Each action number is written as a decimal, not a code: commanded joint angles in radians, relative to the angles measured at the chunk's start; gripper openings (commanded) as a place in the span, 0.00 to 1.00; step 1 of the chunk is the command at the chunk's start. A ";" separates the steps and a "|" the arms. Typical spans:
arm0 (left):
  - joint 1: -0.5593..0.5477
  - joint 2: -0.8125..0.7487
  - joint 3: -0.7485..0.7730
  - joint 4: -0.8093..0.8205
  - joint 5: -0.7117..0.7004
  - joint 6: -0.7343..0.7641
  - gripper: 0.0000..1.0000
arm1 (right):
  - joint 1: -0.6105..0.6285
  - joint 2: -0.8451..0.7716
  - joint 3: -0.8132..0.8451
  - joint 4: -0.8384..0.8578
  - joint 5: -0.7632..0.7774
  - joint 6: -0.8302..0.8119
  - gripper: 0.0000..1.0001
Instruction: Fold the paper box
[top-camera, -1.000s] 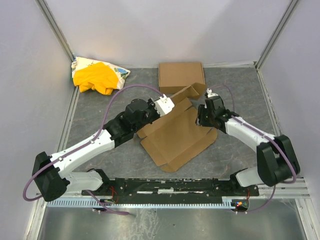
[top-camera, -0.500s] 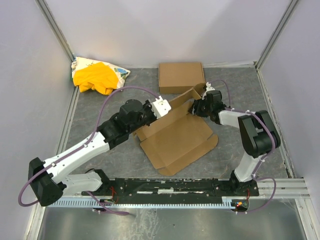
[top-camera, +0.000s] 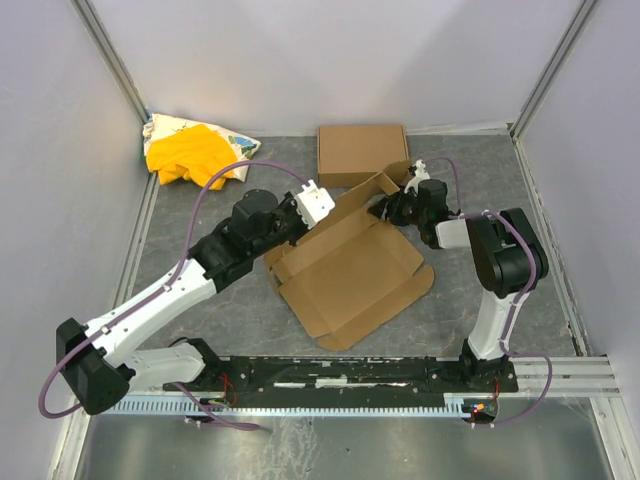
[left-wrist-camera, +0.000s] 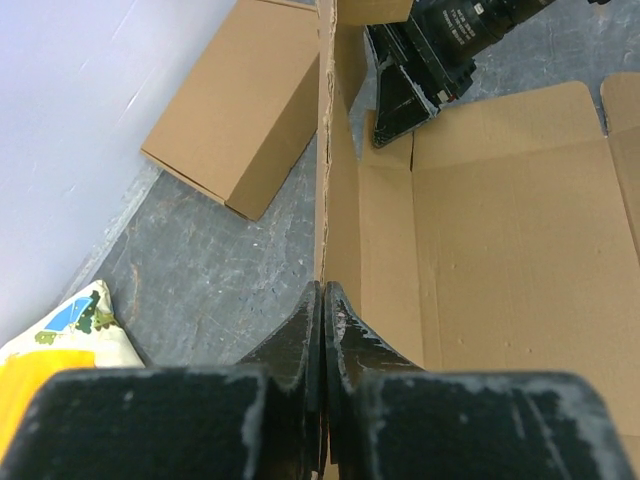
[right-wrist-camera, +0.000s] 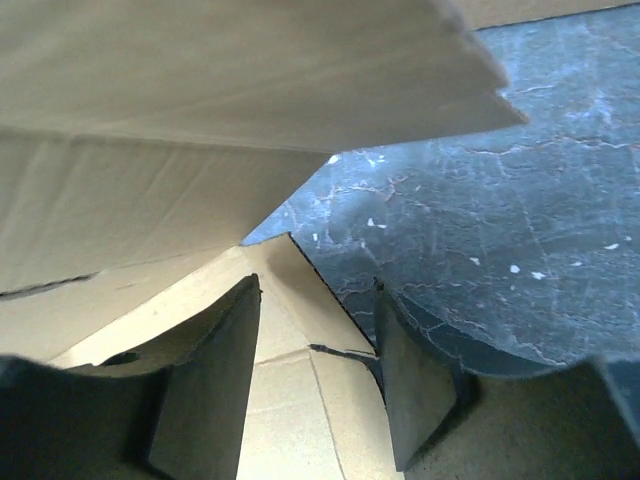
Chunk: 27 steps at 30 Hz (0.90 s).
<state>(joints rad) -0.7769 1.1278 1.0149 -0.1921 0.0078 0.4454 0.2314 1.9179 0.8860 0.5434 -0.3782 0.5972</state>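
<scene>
The paper box (top-camera: 350, 275) lies open mid-table, a brown die-cut sheet with its far-left wall raised upright. My left gripper (top-camera: 318, 207) is shut on that raised wall's edge; in the left wrist view the gripper (left-wrist-camera: 323, 292) pinches the thin cardboard edge (left-wrist-camera: 325, 150). My right gripper (top-camera: 390, 210) is at the box's far right corner. In the right wrist view it (right-wrist-camera: 315, 335) is open, and a cardboard corner tab (right-wrist-camera: 300, 400) lies between its fingers (right-wrist-camera: 215, 380), apart from them. A raised flap (right-wrist-camera: 200, 90) hangs over them.
A second flat brown box (top-camera: 362, 153) lies at the back, just beyond the grippers, and shows in the left wrist view (left-wrist-camera: 235, 105). A yellow cloth bundle (top-camera: 190, 155) sits in the back left corner. Walls enclose the grey table (top-camera: 500, 290) on three sides.
The left gripper has kept hold of the upright box wall and barely moved. The right gripper has moved to the far corner of the box, with its arm folded back.
</scene>
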 joint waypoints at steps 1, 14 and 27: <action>0.003 0.026 0.048 0.041 0.036 -0.047 0.03 | 0.000 -0.069 -0.022 0.081 -0.096 -0.027 0.56; 0.004 0.089 0.046 0.050 0.045 -0.067 0.03 | 0.090 -0.150 -0.027 -0.091 -0.077 -0.121 0.54; 0.004 0.082 0.037 0.053 0.044 -0.074 0.03 | 0.138 -0.170 -0.013 -0.218 0.028 -0.216 0.54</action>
<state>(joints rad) -0.7734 1.2175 1.0183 -0.1852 0.0212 0.4137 0.3367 1.7813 0.8444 0.3931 -0.3786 0.4377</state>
